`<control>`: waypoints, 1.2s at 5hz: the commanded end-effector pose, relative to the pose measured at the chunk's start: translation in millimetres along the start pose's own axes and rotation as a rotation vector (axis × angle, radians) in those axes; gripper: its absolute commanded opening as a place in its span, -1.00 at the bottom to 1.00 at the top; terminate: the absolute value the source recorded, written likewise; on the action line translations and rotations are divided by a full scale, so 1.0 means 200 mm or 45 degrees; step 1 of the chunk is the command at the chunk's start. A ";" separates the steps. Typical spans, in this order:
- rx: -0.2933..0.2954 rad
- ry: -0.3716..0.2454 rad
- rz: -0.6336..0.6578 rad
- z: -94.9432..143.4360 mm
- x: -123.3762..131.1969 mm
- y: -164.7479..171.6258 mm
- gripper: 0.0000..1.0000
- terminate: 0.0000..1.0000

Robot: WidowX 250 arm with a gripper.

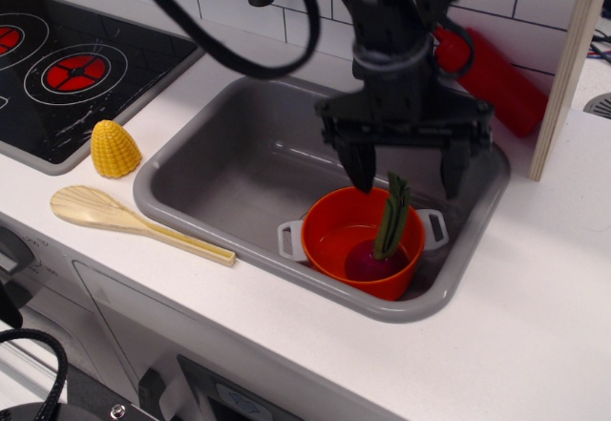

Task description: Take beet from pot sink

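The jaws stand spread wide, holding nothing. The gripper (406, 175) hangs above the orange pot (363, 242), its two dark fingertips pointing down: one tip sits over the pot's far rim, the other hangs beyond the pot toward the right-hand wall of the sink (220, 168). The top of the green stalk rises between the two fingertips; whether it touches either one is hard to say from this angle, though it looks clear of both.

The beet (374, 255) rests inside the pot, its dark purple bulb on the pot's floor against the near right side, the stalk leaning slightly right as it climbs past the rim. The pot stands on the sink bottom in the near right corner, its two light grey handles pointing left and right, the right handle close to the sink wall.

Behind the pot, the black arm rises from the gripper and covers most of the faucet at the sink's back edge. A red bottle (492, 77) lies on the counter behind the pot, past the sink's far right corner. Well to the pot's left, outside the sink, a wooden spoon (134, 219) lies on the white counter, a yellow corn piece (115, 149) just beyond it, and a black stovetop (67, 68) further back.
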State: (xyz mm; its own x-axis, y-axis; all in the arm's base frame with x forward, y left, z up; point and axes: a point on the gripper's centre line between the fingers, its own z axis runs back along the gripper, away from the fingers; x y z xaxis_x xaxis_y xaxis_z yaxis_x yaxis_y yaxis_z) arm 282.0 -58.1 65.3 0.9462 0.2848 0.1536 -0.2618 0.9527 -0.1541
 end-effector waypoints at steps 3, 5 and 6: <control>0.126 -0.053 -0.023 -0.07 -0.02 0.02 -1.00 -1.00; 0.125 -0.065 0.002 0.03 0.00 0.04 -1.00 -1.00; 0.094 -0.106 0.047 0.16 0.03 0.07 -1.00 -1.00</control>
State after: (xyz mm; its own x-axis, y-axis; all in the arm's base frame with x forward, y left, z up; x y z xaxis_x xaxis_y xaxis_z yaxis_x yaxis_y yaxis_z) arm 271.5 -40.4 81.2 0.9267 0.3292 0.1813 -0.3213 0.9442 -0.0720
